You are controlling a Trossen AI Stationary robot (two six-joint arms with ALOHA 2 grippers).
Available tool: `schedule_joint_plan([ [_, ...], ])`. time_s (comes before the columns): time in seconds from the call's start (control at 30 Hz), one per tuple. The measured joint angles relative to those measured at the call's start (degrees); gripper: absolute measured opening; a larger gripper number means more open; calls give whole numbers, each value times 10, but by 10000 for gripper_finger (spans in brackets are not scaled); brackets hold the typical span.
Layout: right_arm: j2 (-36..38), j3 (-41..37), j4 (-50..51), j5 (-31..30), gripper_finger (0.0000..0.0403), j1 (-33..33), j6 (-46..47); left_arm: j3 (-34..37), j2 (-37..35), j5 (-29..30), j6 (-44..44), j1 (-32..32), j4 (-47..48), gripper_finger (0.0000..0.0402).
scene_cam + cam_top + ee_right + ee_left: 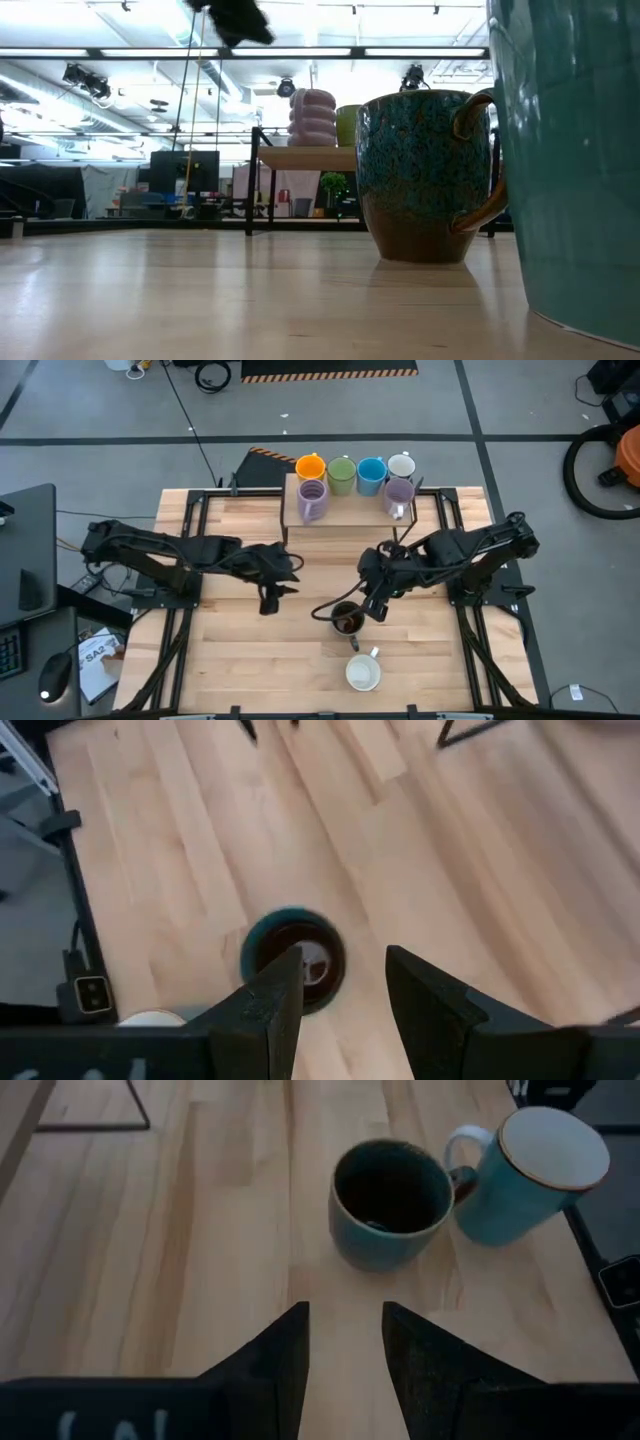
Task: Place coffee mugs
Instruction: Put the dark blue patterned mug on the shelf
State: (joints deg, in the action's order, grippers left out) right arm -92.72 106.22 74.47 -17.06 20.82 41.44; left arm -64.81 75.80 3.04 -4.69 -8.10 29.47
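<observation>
Nearest the low camera, a teal-walled, cream-lined ceramic mug is seen filling the right edge of that view; from above it is found near the table's 6 o'clock edge, upright, its handle turned toward 12 o'clock. Just beyond it, at 12 o'clock, a dark mug with a speckled teal wall and brown base is set upright on the light wooden slatted table, the two mugs standing close together but apart.

At 2 o'clock of the dark mug, and just beside it, the right gripper is held above the wood. Its fingers are parted, bare wood is shown between them, and nothing is grasped; the dark mug's rim is partly hidden behind one finger, and whether the two touch cannot be told.

At 9 o'clock of the dark mug, well apart from it, the left gripper is hung over bare table, released, with only wood in its gap.

At the table's 12 o'clock edge, six mugs are gathered on a raised wooden shelf. Four are ranged along the back: orange, green, blue and white. Two lilac ribbed mugs are placed in front, one at the shelf's 9 o'clock end, one at its 3 o'clock end.
</observation>
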Motion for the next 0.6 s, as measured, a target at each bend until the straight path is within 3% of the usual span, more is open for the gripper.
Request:
schedule_joint_plan([
  [0.23, -34, -39, -95, 70, 151, -11, -4, 61, -81, 52, -62, 0, -20, 134],
  [0.5, -107, -40, -128, 123, 151, -49, -171, 72, -152, 135, -140, -5, 39, 134],
  [0.6, -126, -40, -133, 142, 151, -70, -215, 71, -180, 141, -158, -5, 65, 134],
])
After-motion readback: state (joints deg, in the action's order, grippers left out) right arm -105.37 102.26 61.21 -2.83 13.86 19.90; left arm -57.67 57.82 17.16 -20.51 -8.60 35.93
